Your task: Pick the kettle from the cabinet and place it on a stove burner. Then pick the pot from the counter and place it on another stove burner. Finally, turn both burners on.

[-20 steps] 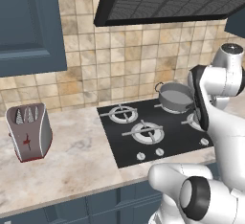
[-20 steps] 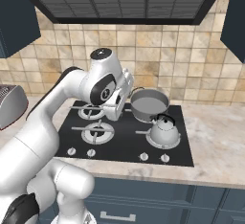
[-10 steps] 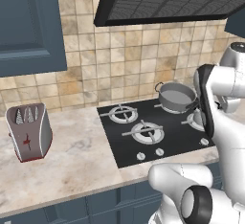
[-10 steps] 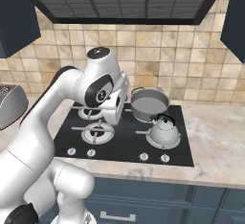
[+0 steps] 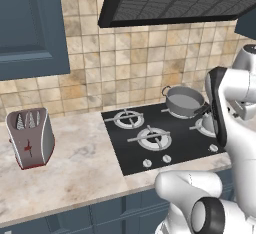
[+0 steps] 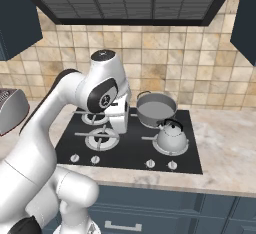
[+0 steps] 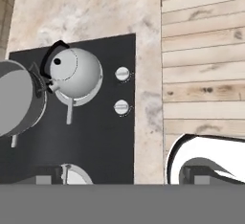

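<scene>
Black glass cooktop [image 6: 130, 150] set in the marbled tabletop [image 6: 225, 153]. Kettle [image 6: 171, 136] sits on the front right burner; pot [image 6: 156, 109] on the rear right burner just behind it, the two nearly touching. Gripper [image 6: 120, 123], jaws spread and empty, hangs over the cooktop's middle, left of both vessels.

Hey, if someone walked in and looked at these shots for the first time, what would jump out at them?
Probably the white arm with its open gripper raised above the black cooktop. Next, the kettle on the front right burner and the pot on the burner behind it. Off to the left on the counter stands a toaster.
</scene>
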You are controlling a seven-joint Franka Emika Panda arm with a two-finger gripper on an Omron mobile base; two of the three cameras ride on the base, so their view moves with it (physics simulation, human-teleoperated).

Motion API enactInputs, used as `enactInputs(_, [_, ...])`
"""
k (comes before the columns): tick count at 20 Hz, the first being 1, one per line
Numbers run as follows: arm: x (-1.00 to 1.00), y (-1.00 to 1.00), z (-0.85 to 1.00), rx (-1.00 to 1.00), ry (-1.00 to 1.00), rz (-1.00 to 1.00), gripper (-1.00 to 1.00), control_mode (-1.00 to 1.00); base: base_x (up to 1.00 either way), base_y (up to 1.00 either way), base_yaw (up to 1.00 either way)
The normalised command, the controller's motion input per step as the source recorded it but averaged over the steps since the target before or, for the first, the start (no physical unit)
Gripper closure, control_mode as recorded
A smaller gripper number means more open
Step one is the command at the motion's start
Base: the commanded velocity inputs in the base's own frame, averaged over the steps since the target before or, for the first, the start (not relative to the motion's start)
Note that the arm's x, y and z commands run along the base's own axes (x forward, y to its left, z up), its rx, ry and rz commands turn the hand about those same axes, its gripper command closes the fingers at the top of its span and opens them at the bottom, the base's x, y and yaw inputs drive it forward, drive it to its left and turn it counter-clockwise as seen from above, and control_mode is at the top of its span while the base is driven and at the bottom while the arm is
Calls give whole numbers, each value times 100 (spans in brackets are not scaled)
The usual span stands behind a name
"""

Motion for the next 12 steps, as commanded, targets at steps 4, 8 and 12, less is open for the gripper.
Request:
enactInputs(4, [-13, 0, 0, -4, 15, 18, -100, -100, 0, 0, 0])
enactInputs(8, [-17, 0, 0, -5, 16, 19, -100, -100, 0, 0, 0])
enactInputs(12, [-23, 0, 0, -3, 14, 18, -100, -100, 0, 0, 0])
